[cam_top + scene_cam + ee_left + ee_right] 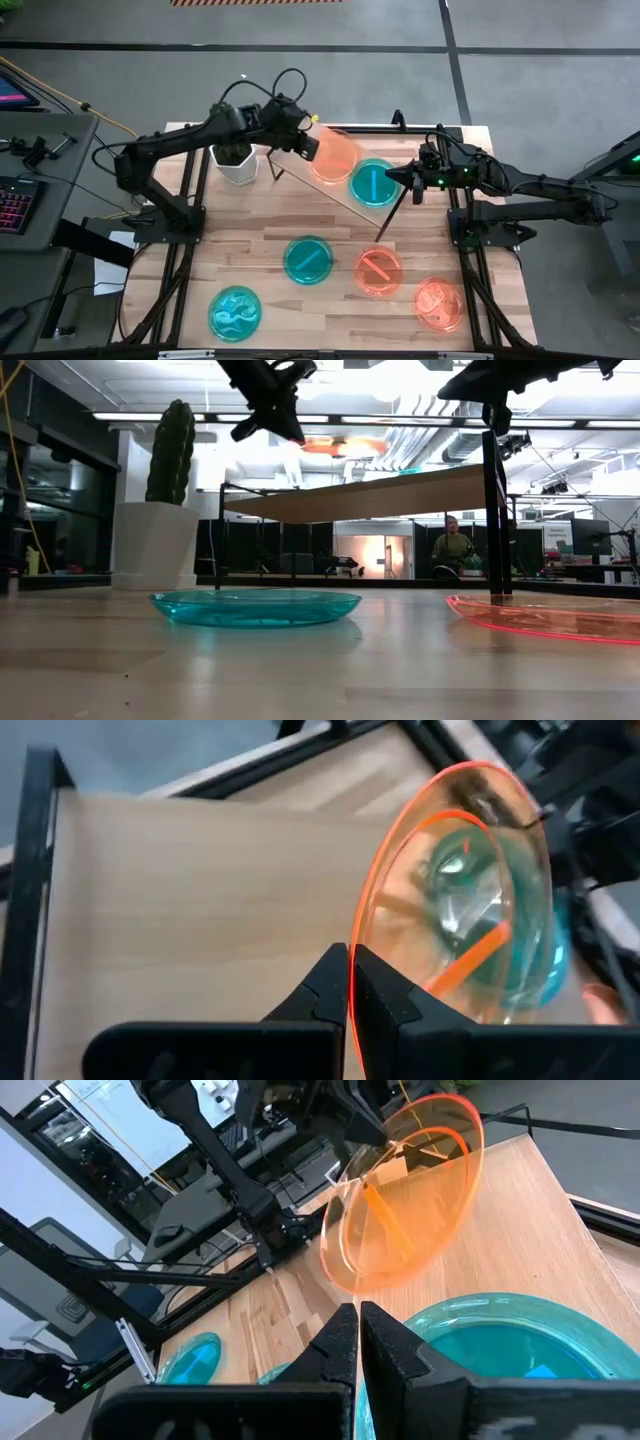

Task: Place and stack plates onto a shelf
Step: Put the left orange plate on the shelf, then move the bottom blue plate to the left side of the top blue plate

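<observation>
My left gripper [350,982], clamped on the round translucent orange plate's [334,156] rim above the light-wood shelf [305,172], needed levelling beside the teal plate [374,183], right gripper [358,1342] closed nearby.

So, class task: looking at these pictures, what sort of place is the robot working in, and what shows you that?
Probably a robotics lab in an open office or workshop. A keyboard sits on a desk beside the table, and the low view shows exposed ceiling ducts, strip lighting and a person in the room beyond.
</observation>
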{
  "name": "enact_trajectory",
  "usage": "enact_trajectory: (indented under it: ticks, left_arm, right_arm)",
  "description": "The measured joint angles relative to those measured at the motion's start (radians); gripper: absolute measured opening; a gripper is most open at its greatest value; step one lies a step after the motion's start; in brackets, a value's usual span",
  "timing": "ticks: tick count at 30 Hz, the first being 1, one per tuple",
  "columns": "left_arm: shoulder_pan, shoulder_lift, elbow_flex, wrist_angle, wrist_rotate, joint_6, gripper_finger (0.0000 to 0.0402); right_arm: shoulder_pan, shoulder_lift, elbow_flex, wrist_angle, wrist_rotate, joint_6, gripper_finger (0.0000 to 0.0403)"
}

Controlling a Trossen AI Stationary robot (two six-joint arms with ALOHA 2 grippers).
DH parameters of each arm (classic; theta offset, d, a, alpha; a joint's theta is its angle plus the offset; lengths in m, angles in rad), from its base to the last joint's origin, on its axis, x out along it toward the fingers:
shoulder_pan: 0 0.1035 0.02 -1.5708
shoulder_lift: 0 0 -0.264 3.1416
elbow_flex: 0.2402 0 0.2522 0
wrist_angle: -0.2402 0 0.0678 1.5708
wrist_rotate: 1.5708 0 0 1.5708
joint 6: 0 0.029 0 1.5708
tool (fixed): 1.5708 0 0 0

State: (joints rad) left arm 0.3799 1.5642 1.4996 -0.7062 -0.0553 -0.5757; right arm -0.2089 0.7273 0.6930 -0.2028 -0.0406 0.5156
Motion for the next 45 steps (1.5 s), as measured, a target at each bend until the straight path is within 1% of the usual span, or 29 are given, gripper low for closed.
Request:
enact_trajectory:
  ticks: [4,7,17,30,38,45]
  left_arm:
    - [0.003,-0.013,-0.028,-0.011,-0.081,-0.023,0.0000]
    - [0.017,-0.033,-0.048,-0.008,-0.114,-0.025,0.0000]
    - [0.047,-0.037,-0.133,-0.022,-0.123,-0.069,0.0000]
    - [0.052,-0.037,-0.204,0.038,-0.127,-0.103,0.0004]
    - [0.060,-0.037,-0.212,0.109,-0.138,-0.076,0.0024]
    - [0.067,-0.037,-0.212,0.133,-0.130,-0.050,0.0061]
  right_arm:
    - [0.000,0.000,0.000,0.000,0.000,0.000,0.0000]
    - [0.000,0.000,0.000,-0.001,0.000,-0.002,0.0000]
    - [0.000,0.000,0.000,-0.005,0.000,-0.004,0.0000]
    - [0.000,0.000,0.000,-0.005,0.000,-0.019,0.0000]
    - [0.000,0.000,0.000,-0.005,0.000,-0.019,0.0000]
    - [0.000,0.000,0.000,-0.004,0.000,-0.019,0.0000]
